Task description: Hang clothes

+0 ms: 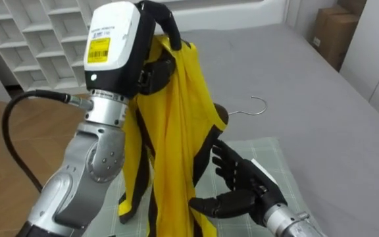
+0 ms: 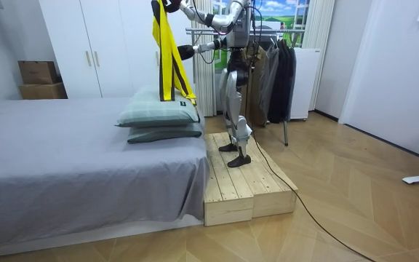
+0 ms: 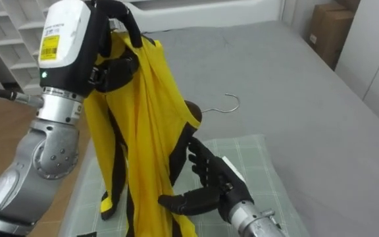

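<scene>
A yellow garment (image 1: 176,131) with black trim hangs from my left hand (image 1: 158,18), which is raised high and shut on the cloth's top. My right hand (image 1: 239,181) is open below it, with its fingers spread against the garment's lower right side. Inside the garment a hanger (image 1: 258,105) with a metal hook and a wooden body hangs above the bed (image 1: 321,131), partly hidden. In the room view I stand on a wooden platform (image 2: 242,185) at the bed's head end, and the garment (image 2: 164,58) hangs above the pillows (image 2: 158,116).
A green checked pillow (image 1: 268,158) lies under my right hand. White shelves (image 1: 38,33) stand to the left and cardboard boxes (image 1: 337,29) at the far right. A rack of dark clothes (image 2: 278,73) stands behind me.
</scene>
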`<state>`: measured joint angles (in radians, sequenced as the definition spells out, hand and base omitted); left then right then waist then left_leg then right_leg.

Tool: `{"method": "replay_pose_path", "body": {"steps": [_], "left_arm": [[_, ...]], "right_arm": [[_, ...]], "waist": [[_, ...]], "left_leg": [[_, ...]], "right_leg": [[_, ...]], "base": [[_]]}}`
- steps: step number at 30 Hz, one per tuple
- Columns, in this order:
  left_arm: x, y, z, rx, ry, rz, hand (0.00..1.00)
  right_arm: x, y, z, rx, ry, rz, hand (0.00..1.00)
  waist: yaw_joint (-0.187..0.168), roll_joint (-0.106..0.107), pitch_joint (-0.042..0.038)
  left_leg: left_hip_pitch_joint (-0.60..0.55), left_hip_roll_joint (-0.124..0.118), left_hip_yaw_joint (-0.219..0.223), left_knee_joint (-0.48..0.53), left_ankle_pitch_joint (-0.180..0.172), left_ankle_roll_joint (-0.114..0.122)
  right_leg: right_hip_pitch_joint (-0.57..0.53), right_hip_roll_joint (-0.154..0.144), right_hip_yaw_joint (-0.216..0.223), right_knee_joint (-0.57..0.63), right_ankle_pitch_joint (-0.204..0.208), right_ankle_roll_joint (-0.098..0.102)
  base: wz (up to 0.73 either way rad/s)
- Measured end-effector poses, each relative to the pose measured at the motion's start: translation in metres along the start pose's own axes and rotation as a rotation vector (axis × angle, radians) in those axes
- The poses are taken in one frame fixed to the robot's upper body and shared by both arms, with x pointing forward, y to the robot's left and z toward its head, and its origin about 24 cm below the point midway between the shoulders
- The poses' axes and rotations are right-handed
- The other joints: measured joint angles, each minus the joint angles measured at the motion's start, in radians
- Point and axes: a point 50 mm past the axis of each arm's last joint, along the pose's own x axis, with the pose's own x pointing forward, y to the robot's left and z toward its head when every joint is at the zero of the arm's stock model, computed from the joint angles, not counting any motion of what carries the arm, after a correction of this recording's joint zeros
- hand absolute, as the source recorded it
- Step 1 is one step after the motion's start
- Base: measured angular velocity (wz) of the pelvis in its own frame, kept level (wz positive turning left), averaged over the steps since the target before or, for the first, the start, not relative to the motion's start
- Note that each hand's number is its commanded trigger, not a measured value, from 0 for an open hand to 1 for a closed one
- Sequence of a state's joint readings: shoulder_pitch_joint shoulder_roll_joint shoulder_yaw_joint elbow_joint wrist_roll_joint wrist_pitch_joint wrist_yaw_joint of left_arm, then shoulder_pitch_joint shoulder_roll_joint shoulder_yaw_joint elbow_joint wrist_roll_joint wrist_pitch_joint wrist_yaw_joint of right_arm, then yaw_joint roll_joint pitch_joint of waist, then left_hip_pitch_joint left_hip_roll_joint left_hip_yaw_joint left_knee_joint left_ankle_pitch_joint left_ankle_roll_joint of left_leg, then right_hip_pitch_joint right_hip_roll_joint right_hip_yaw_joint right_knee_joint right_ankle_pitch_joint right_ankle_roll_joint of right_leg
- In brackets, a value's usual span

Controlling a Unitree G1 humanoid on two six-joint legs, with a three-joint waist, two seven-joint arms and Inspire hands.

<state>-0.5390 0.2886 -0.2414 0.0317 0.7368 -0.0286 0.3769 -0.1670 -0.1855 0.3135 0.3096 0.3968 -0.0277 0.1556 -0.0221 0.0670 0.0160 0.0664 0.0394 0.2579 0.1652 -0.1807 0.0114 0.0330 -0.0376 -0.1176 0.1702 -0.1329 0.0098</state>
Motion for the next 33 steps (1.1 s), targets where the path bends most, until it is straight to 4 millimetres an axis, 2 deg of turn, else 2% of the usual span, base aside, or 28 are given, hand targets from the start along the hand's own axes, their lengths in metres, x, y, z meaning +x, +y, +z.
{"method": "replay_pose_path", "body": {"steps": [11, 20, 26, 33], "left_arm": [[0.000, -0.004, 0.009, -0.011, -0.024, -0.032, 1.00], [0.001, -0.002, 0.022, -0.034, -0.071, -0.018, 1.00], [0.003, 0.006, 0.031, -0.007, -0.122, 0.013, 1.00], [0.004, 0.012, 0.038, -0.019, -0.158, 0.040, 1.00]], "right_arm": [[0.007, 0.006, -0.001, 0.074, -0.005, -0.003, 0.00], [0.009, 0.007, 0.001, 0.098, -0.015, -0.015, 0.00], [0.006, 0.001, -0.013, 0.096, 0.044, -0.041, 0.00], [0.005, -0.003, -0.020, 0.098, 0.071, -0.071, 0.00]], "waist": [[0.002, -0.014, 0.0056], [0.002, -0.016, 0.0050], [0.019, -0.015, 0.0046], [0.027, -0.014, 0.0036]], "left_leg": [[0.006, -0.006, -0.021, 0.005, 0.000, 0.001], [0.015, -0.016, -0.032, 0.005, 0.001, 0.001], [0.015, -0.015, -0.035, 0.005, 0.001, 0.001], [0.014, -0.015, -0.043, 0.011, 0.001, 0.001]], "right_leg": [[0.020, -0.010, -0.028, -0.004, -0.003, 0.005], [0.035, -0.018, -0.036, -0.004, -0.007, 0.011], [0.036, -0.016, -0.038, -0.003, -0.007, 0.011], [0.040, -0.017, -0.048, -0.001, -0.007, 0.011]], "base": [[0.06], [0.03], [0.00], [0.03]]}}
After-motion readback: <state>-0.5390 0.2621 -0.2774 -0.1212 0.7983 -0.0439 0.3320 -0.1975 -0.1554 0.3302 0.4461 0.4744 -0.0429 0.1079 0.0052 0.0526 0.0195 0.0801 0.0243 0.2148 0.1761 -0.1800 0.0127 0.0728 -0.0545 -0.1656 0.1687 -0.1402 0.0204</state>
